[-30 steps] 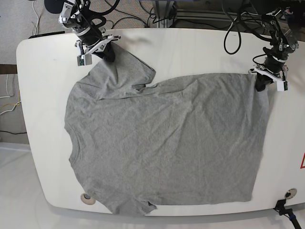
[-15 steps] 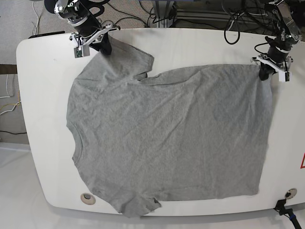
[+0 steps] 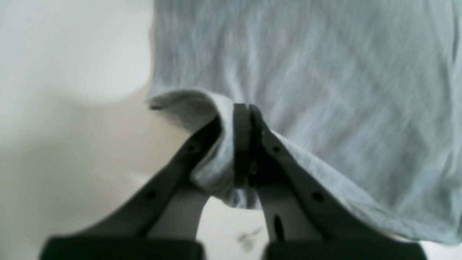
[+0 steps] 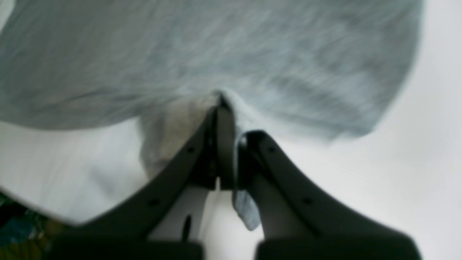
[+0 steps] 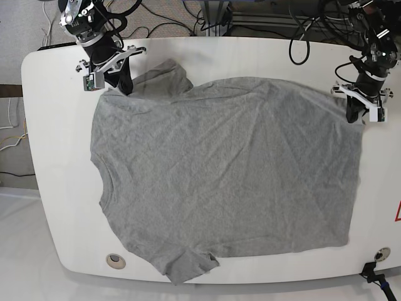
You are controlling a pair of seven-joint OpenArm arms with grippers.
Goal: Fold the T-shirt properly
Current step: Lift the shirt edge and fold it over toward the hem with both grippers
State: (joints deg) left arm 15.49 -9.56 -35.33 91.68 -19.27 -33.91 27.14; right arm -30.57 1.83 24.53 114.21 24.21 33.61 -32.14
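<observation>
- On the white desk (image 5: 56,207), rounded at its corners: grey T-shirt (image 5: 225,175) far side lifted, near part lying flat, collar toward the base view's left, hem toward its right.
- Beyond the far edge: carpet and dark cables (image 5: 169,19).
- Bare desk along the left side, far edge and right margin; near sleeve close to the front edge.
- Left claw (image 3: 241,119) closed tight on a hem corner, at base view's right.
- Right claw (image 4: 223,115) pinched shut on the far sleeve.
</observation>
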